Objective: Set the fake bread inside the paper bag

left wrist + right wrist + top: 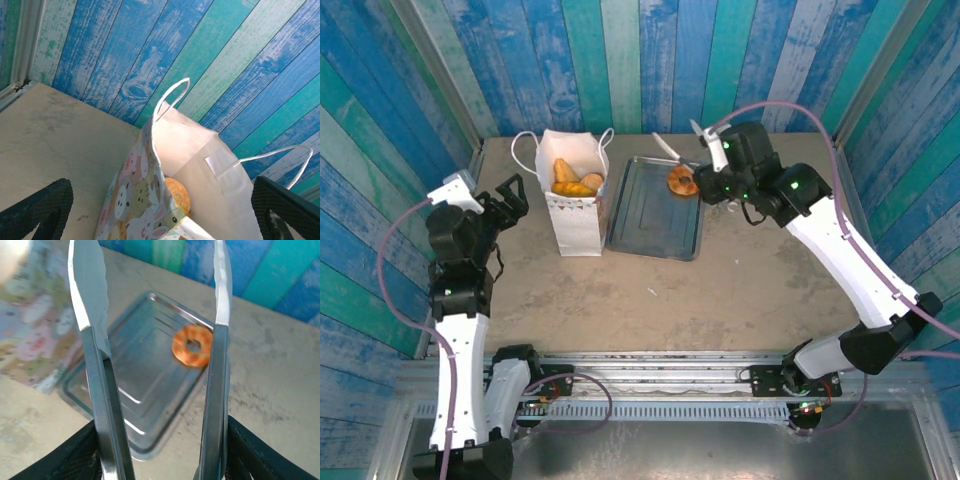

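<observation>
The beige table (750, 270) fills the middle of the top view. At upper centre a grey tray (650, 228) lies just right of the white paper bag (576, 228), which stands open with fake bread (576, 180) inside. Left of the bag, the left gripper (513, 195) gapes empty. The right gripper (718, 172) clamps steel tongs (95, 365), their arms spread and pinching nothing. A ring doughnut (682, 181) lies in the tray's upper right corner.

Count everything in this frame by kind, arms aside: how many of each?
White paper bag with cord handles: 1
Grey metal tray: 1
Silver metal tongs: 1
Orange ring doughnut on the tray: 1
Golden-brown pastries showing inside the bag: 3, others possibly hidden
Total: 7
</observation>
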